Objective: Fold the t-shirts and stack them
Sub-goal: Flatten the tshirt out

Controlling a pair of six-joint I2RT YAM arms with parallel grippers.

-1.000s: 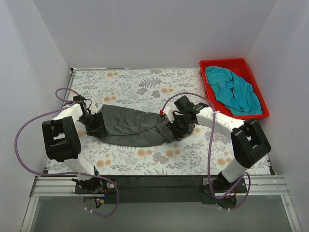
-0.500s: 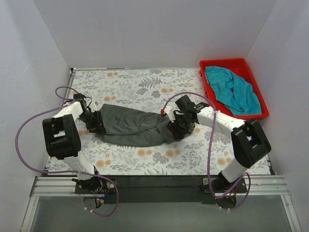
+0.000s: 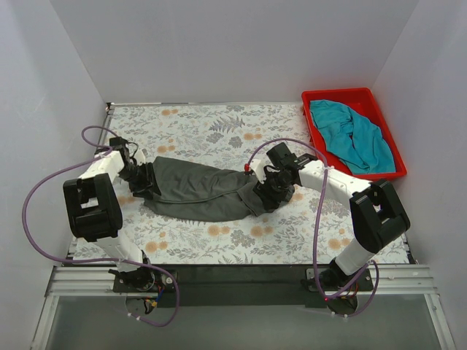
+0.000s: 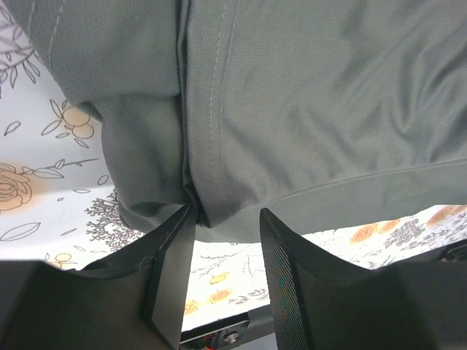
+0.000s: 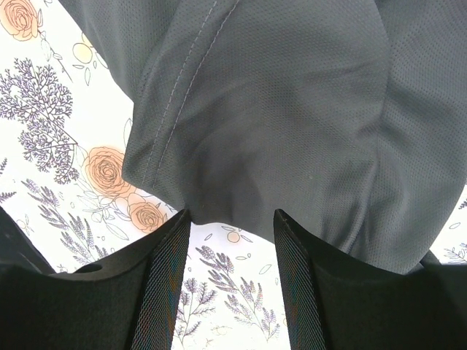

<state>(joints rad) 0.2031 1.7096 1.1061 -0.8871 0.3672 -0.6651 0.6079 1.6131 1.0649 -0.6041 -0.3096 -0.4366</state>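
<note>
Gaping part-open, L fingers [image 4: 175, 248] and R fingers [image 5: 171, 248] sit at opposite ends of the grey t-shirt [image 3: 197, 191], hem at their tips, nothing clamped. Shirt lies bunched lengthwise mid-counter [image 3: 219, 124]. Teal t-shirt [image 3: 354, 135] is heaped in the red bin [image 3: 387, 173], far R corner.

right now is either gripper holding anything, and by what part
Nothing is held: the left gripper and the right gripper both stand open, each at an end edge of the grey t-shirt.
</note>
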